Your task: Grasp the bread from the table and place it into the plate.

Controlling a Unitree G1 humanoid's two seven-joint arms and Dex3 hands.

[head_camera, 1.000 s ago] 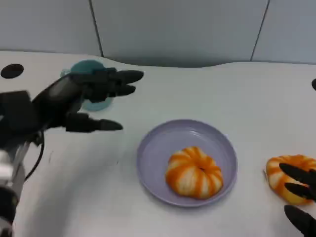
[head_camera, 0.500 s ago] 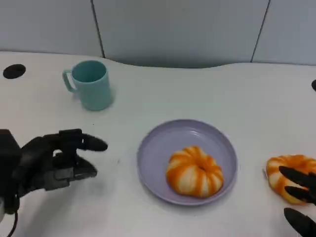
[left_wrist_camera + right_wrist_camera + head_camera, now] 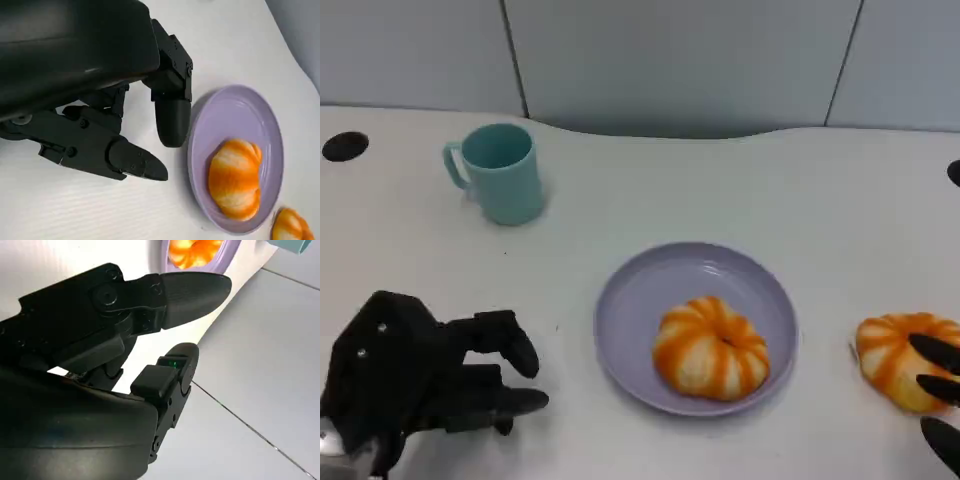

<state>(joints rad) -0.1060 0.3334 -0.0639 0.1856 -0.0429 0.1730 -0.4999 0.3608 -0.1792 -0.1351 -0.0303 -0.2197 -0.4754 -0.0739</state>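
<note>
Bread sits at the frame's right edge, beside the plate. Right hand is spread, empty, fingertips over it; I'd close around the sides gently. Left hand holds nothing, fingers apart.

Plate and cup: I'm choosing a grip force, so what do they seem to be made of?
The plate looks like matte lavender plastic: even colour, soft sheen, thin rolled rim. The cup looks like matte teal plastic, with a moulded handle and no glaze glints. Ceramic cannot be ruled out for either.
</note>
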